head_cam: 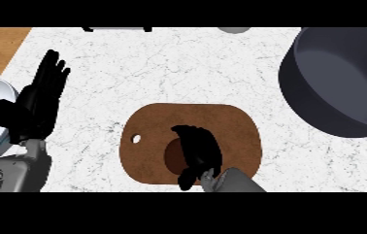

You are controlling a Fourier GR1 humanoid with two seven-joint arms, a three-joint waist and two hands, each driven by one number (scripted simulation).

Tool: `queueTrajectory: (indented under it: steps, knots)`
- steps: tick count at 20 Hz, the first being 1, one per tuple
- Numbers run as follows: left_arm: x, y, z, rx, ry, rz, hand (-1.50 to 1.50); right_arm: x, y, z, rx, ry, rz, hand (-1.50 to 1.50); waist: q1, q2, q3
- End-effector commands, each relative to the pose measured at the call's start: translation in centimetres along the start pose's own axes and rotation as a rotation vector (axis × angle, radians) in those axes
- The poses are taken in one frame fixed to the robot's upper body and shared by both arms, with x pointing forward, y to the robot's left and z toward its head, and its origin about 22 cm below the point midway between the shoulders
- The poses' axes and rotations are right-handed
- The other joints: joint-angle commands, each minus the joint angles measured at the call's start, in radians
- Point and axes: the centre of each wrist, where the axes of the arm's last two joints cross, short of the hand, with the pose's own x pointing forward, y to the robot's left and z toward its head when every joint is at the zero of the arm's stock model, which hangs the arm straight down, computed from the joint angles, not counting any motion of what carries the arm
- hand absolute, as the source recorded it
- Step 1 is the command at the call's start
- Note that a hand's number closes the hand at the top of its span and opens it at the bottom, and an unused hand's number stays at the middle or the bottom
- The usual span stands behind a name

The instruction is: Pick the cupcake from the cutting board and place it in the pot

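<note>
Right robot hand (198,150) curls down over the cupcake (174,156) on the cutting board (237,126); left robot hand (39,102) rests open.

Nothing readable here, honestly. No text, labels, brand marks, numbers or signs show up on anything in the head view. The cutting board (190,143) is plain brown, the pot (331,85) is plain dark grey, and the counter (165,68) is just white marble veining.
</note>
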Motion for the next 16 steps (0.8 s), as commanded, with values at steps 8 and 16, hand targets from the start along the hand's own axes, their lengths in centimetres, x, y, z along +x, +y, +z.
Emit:
queueTrajectory:
  steps: [8,16]
  knots:
    - [-2.3,1.5,-1.3,0.002,0.004,0.016,0.00,-0.9,1.6,-1.2,0.007,-0.102,0.082,1.50,-0.004,0.001,0.000]
    - [-0.5,0.1,0.4,0.011,0.018,0.002,0.00,-8.5,1.9,8.6,0.187,-0.399,0.218,1.50,-0.027,-0.007,0.001]
